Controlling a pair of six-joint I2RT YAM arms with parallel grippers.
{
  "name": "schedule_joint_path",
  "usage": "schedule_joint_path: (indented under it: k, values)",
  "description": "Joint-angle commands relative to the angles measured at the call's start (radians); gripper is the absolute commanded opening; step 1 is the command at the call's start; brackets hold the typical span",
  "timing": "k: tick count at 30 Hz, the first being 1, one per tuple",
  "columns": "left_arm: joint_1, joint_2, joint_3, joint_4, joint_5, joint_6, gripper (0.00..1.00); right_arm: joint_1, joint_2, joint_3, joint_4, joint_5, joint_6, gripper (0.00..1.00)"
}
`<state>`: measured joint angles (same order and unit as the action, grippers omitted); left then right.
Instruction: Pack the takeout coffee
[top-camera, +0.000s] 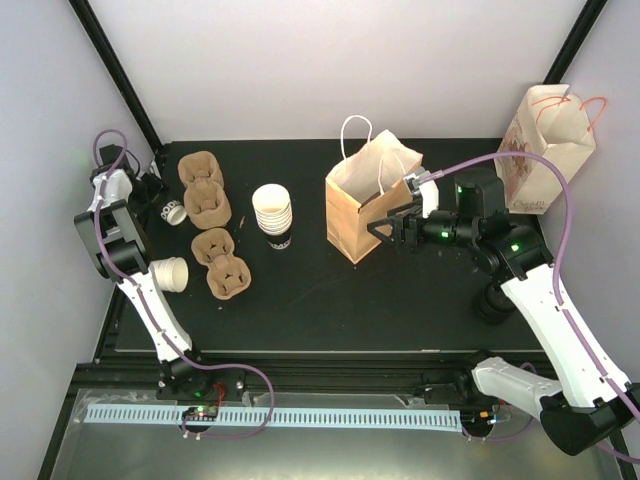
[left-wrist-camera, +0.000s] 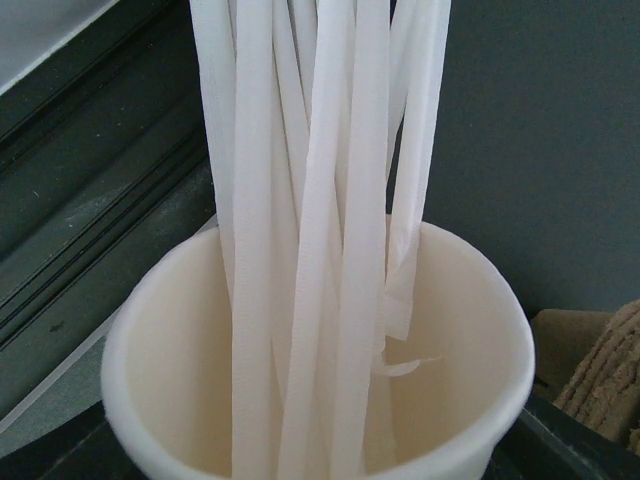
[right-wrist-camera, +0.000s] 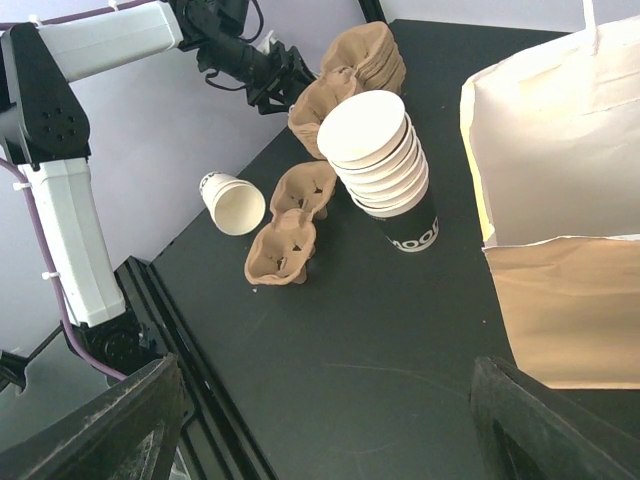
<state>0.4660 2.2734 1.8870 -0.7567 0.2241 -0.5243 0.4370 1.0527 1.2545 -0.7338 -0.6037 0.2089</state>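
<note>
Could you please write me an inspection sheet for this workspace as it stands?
Surface: black mat, no spills seen.
Job's things: cup stack upright mid-mat; loose cup on its side at the left edge; black lids stacked at the right.
Clutter: cup carriers in a row at left; brown bag standing open.
Grippers: left gripper appears shut on a third cup with white strips in it; right gripper open beside the brown bag.
Cables: purple cables loop along both arms.
Surroundings: printed bag by the right wall.

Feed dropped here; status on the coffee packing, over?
Right gripper open, empty, beside paper bag. Left gripper around straw cup, grip unclear. Cup stack unpacked on table. One cup on its side.
</note>
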Motion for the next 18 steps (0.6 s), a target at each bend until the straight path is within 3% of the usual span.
schedule_joint_path:
  k: [1,6,18]
  values:
    - [0.003,-0.003,-0.034,0.000,-0.048,0.024,0.72,0.003,-0.017,-0.010,0.009,0.009,0.002,0.80]
    - [-0.019,-0.109,-0.194,0.118,-0.129,0.046,0.71,0.003,-0.016,-0.015,0.022,-0.005,0.002,0.80]
    - [-0.067,-0.235,-0.389,0.222,-0.200,0.051,0.69,0.003,-0.050,-0.029,0.028,-0.020,0.013,0.80]
